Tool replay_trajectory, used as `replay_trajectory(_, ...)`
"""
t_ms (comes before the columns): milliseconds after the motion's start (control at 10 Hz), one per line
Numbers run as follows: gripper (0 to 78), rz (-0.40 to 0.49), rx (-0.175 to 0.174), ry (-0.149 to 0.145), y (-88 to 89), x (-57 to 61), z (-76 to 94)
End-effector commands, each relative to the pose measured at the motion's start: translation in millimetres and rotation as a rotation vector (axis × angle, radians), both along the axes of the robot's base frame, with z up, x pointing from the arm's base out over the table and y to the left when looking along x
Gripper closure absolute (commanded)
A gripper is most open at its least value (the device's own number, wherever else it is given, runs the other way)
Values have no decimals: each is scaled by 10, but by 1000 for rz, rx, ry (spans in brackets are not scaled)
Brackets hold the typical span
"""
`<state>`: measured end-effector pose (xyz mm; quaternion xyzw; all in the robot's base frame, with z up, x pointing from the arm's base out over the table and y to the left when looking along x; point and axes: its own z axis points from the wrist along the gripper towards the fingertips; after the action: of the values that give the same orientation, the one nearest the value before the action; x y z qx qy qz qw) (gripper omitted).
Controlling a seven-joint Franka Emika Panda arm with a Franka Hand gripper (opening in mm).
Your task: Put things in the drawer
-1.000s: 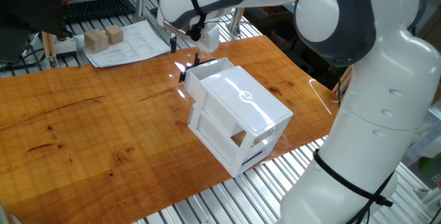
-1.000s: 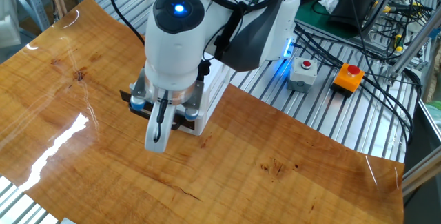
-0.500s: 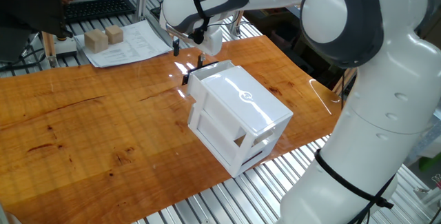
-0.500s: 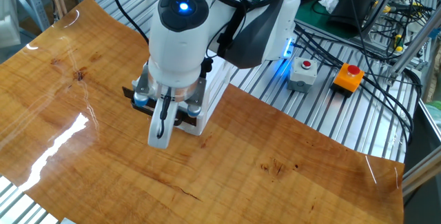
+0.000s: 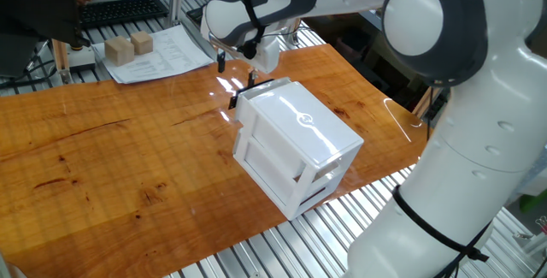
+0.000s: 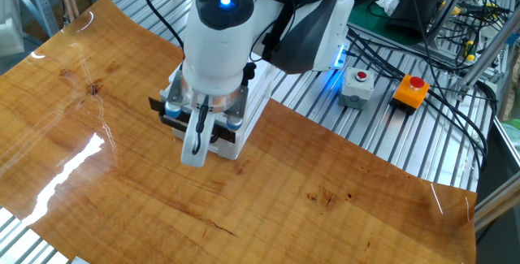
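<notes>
Gripper (image 5: 237,62): hanging above the handle, jaws open.
Drawer (image 5: 256,92): front just below fingertips.
Table (image 5: 102,158): bare wood beyond the drawer front.

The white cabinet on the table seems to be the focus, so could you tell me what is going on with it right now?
A Franka arm holds its gripper just above the handle end of the white cabinet on the wooden table. The drawer looks slightly open, its black handle below the fingers. Nothing appears held, and the jaws are open. Two wooden blocks sit on paper at the far edge.
</notes>
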<state>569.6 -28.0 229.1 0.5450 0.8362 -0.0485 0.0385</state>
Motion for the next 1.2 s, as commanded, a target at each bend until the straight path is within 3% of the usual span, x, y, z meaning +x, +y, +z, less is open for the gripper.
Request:
replay_trajectory(100, 1, 1, -2, 20, -21, -162, -87)
replay_trajectory(300, 1, 7, -2, 25, -25, -312, -119)
replay_trajectory(1200, 1, 32, -9, 53, -58, -546, -156)
